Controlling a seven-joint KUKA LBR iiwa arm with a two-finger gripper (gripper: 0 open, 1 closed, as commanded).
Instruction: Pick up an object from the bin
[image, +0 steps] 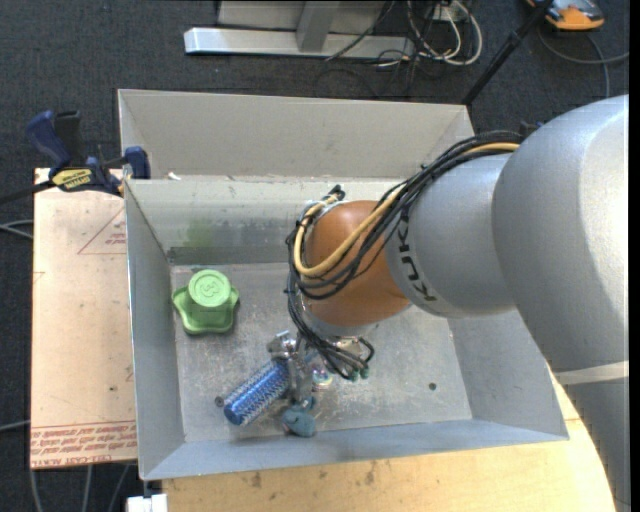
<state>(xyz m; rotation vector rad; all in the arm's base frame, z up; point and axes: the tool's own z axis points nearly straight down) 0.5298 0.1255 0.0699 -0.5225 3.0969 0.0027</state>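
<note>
Here the gripper (300, 376) stood low beside the blue bristled brush (254, 392), near the front wall of the bin (150, 300).
The brush lay unlifted, the pick still to do, I judged; clenched or released, I could not tell.

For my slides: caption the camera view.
Gripper at the end of a blue ribbed cylinder in the bin; green lobed cap apart.

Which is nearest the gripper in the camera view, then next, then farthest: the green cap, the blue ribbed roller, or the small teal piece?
1. Blue ribbed roller, lower centre, its end right beside the gripper.
2. Small teal piece, just below the gripper.
3. Green cap, off at the left.
</note>
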